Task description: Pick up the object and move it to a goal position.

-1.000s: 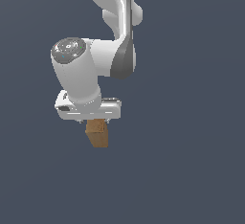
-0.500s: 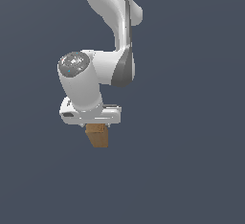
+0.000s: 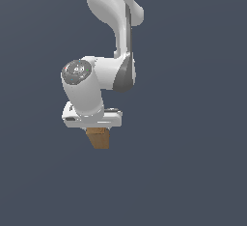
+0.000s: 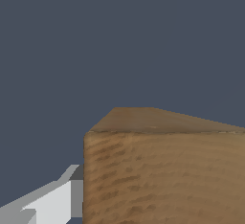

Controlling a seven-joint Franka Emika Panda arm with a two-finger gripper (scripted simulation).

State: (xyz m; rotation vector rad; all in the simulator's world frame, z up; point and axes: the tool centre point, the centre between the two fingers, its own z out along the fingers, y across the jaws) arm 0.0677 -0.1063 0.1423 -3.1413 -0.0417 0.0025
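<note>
In the wrist view the wooden block [image 4: 162, 170] fills the near foreground, its grained side face close to the lens and a lighter top face slanting away behind it. One white finger [image 4: 52, 201] of the pincer shows at the block's side. Beyond that there is only flat blue-grey background; no desk, floor or other carrier appears in either view, so the block's place can only be told against the arm.

In the exterior view the gripper [image 3: 98, 132] points downward with the block [image 3: 99, 138] showing from under its white body, clearly narrower than the hand above it. The fingers themselves are mostly hidden by the hand and the block, but the block has kept its place while the hand came down over it, so it reads as resting on an unseen support, not yet lifted. Farther back the Panda arm [image 3: 113, 22] rises out of the frame.

The step in hand is judged to be the lowering onto the block to grasp it. No goal marker is visible, so how much travel remains cannot be told. The next move calls for closing the fingers firmly on the block before moving it.
</note>
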